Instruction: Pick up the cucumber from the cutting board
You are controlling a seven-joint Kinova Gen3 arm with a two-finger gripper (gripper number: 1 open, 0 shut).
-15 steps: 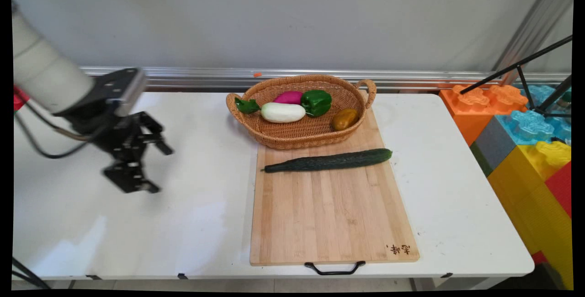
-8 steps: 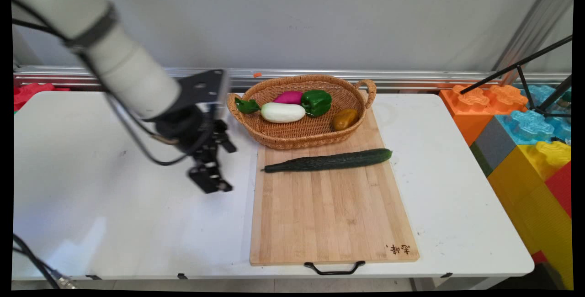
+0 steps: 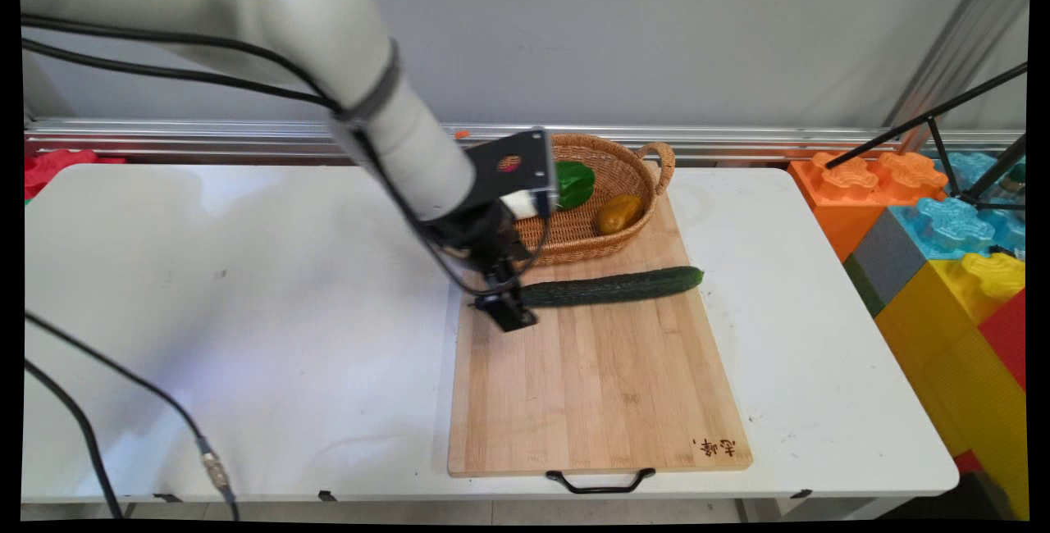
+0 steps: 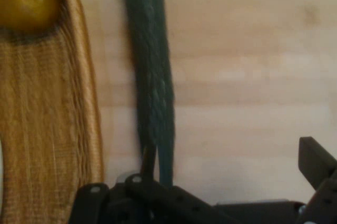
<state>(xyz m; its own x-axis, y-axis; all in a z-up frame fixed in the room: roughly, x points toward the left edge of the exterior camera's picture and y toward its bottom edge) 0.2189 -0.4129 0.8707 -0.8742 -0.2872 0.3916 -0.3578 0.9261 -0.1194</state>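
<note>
My black gripper (image 3: pixel 503 301) hangs over the stem end of a long dark green cucumber (image 3: pixel 617 286) that lies across the wooden cutting board (image 3: pixel 599 385). In the hand view the cucumber (image 4: pixel 152 76) runs up from between the fingers, nearer the left one, and the gripper (image 4: pixel 221 184) is open with nothing in it. Behind the cucumber stands a wicker basket (image 3: pixel 650 157), its left half hidden by the arm. It holds a green pepper (image 3: pixel 574 180), a yellow-brown potato (image 3: pixel 618 213) and a white vegetable (image 3: pixel 519 204). The basket wall (image 4: pixel 47 129) and potato (image 4: pixel 23 0) show at the hand view's left.
Large coloured toy blocks (image 3: pixel 943 254) stand off the table's right end, with black tripod legs (image 3: pixel 943 119) over them. A red block (image 3: pixel 49 166) sits at the far left. A loose black cable (image 3: pixel 123 394) crosses the table's near left.
The arm has swung right from the table's left part to the board's left edge, over the cucumber's stem end. It now hides the basket's left half.
</note>
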